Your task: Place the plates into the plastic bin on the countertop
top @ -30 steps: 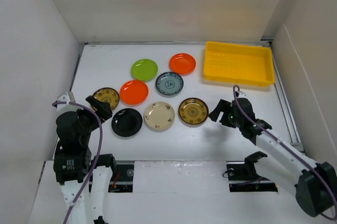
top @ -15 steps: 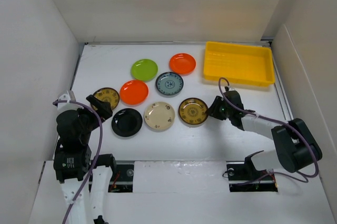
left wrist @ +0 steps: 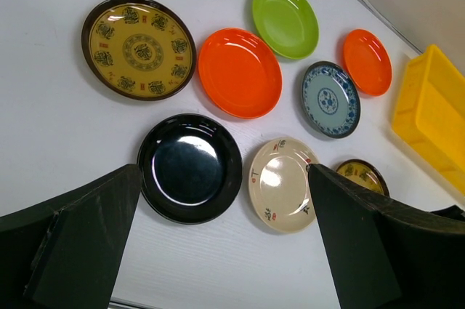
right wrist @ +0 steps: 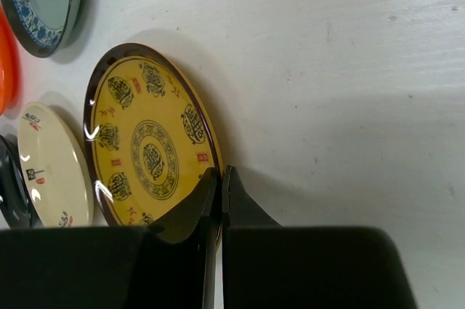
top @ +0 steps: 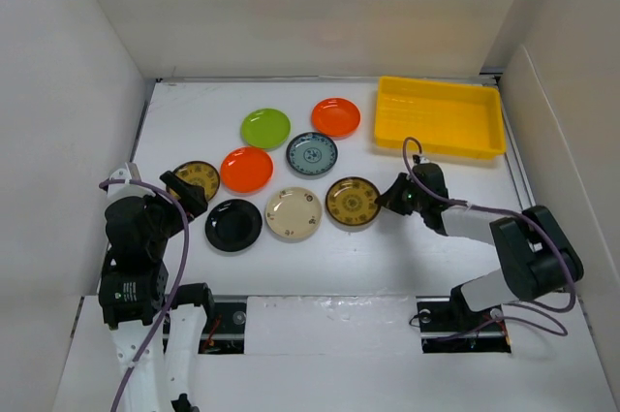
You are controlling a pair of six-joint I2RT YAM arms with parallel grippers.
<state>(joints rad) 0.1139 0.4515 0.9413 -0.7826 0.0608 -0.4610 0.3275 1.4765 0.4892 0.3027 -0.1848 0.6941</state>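
Gold plate [right wrist: 149,145] face-up, right gripper [right wrist: 220,178] pinching rim

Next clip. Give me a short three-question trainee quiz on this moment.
1. True or false: the shallow yellow plastic bin already holds a plate.
2. The right pincer is shut on the rim of which plate? A) the black round plate B) the brown-and-gold patterned round plate nearer the bin C) the lime green round plate
3. How many plates lie outside the bin?
Key: 1 false; 2 B; 3 eight.
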